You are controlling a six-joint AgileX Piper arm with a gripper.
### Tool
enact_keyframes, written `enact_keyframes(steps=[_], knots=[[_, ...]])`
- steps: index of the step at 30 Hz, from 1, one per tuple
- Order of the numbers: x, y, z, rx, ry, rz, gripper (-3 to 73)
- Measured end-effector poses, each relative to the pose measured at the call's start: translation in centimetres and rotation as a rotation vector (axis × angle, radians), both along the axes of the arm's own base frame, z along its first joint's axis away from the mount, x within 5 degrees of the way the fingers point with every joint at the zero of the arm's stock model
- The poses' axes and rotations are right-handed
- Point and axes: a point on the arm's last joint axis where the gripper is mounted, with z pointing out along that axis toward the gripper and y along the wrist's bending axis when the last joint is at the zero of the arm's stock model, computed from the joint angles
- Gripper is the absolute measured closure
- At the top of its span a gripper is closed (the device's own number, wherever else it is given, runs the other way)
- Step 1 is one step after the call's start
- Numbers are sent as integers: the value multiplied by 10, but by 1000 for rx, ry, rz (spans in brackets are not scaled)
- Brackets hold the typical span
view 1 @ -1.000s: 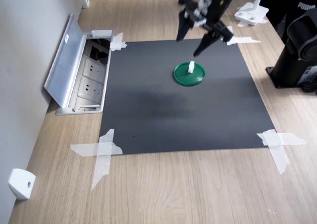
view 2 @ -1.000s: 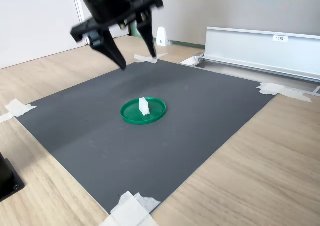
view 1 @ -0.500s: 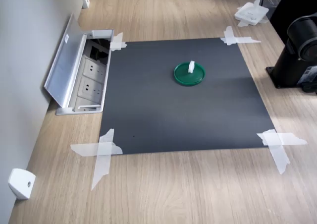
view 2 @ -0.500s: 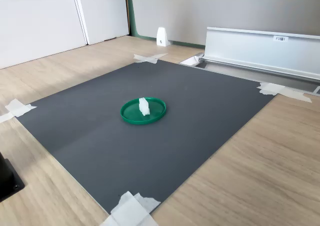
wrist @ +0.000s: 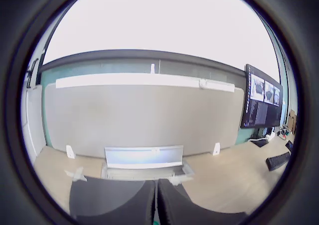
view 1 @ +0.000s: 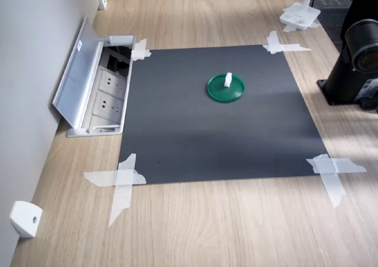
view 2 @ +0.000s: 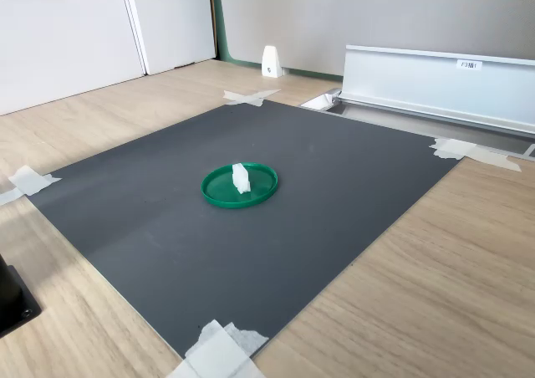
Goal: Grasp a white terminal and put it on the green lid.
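white terminal (view 1: 228, 80): plain white | green lid (view 1: 225, 89): dark green | mat (view 1: 218, 137): matte dark grey | table (view 1: 224, 225): light wood grain | tape (view 1: 121, 181): translucent white | socket box (view 1: 94, 90): silver-grey | arm base (view 1: 354, 60): black

Both exterior views: bright, even, sharp, no motion blur. First exterior view: sunlit patches on wooden desk (view 1: 236, 231) at upper middle & lower right; soft darker band across black mat (view 1: 218, 125) centre. Second exterior view: mild sheen on mat, faint shadows. Wrist view: heavy fisheye, black vignette ring round edges, upper centre blown out white, lower edge dark & unfocused.
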Motion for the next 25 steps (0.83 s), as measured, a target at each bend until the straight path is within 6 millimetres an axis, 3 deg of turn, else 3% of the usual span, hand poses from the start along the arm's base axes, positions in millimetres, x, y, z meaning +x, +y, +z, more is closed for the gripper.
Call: enact_keyframes(steps=[12, 25], knots=[[0, 0, -71, 31, 84, -1, 702], [1, 0, -76, 35, 105, -1, 702]])
